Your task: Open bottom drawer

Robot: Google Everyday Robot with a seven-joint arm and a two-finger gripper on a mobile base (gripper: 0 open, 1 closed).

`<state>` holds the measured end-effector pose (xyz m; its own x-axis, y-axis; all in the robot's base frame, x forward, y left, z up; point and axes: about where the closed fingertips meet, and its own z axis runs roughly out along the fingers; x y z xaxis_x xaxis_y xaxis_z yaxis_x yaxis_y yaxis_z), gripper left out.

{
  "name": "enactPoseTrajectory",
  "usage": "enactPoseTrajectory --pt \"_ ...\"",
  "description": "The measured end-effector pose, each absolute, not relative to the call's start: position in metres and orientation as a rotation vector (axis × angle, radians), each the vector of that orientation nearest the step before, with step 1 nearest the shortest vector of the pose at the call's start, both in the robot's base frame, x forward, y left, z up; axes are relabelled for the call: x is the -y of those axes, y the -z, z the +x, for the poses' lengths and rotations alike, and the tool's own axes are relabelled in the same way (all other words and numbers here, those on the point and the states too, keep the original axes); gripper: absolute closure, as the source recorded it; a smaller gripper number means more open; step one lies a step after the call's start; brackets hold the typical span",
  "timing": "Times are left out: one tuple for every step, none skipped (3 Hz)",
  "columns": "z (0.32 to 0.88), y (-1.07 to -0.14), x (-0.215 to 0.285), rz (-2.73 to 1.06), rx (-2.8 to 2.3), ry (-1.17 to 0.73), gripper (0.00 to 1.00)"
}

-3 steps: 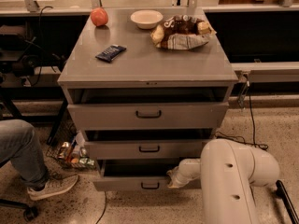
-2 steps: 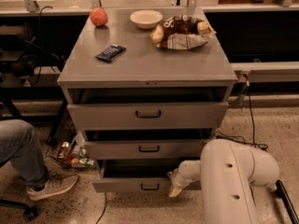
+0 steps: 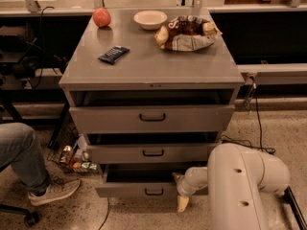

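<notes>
Gripper sits low in the camera view, at about 5 o'clock in the frame, in front of the right end of the bottom drawer and at 3 o'clock from its small black bar handle. It looks to be touching or just beside the front panel, not on the handle. It is fully open, and nothing shows as clamped in it. The white arm runs off toward 4 o'clock.

The bottom drawer is the lowest of three in the grey cabinet, below the middle drawer and the top drawer. Its front stands out a little past the one above, with a dark gap showing over it, so I judge it partly open.

As for handling, it is sheet metal, stiff and not fragile, and probably moves on slides, so it needs a straight, steady pull rather than force. The painted panel looks smooth and would slip under a push, so the bar handle at the centre is the best hold. Its narrow gap calls for a careful hook or pinch, and a pull from the right end could skew the drawer.
</notes>
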<state>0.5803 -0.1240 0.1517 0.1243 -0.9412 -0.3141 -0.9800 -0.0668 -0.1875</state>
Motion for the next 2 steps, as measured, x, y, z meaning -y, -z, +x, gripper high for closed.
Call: enactPoseTrajectory --pt "0.568 -0.148 0.127 -2.058 -1.886 -0.167 0.00" --pt "0.556 -0.145 0.131 -2.051 -1.913 -0.181 0.17"
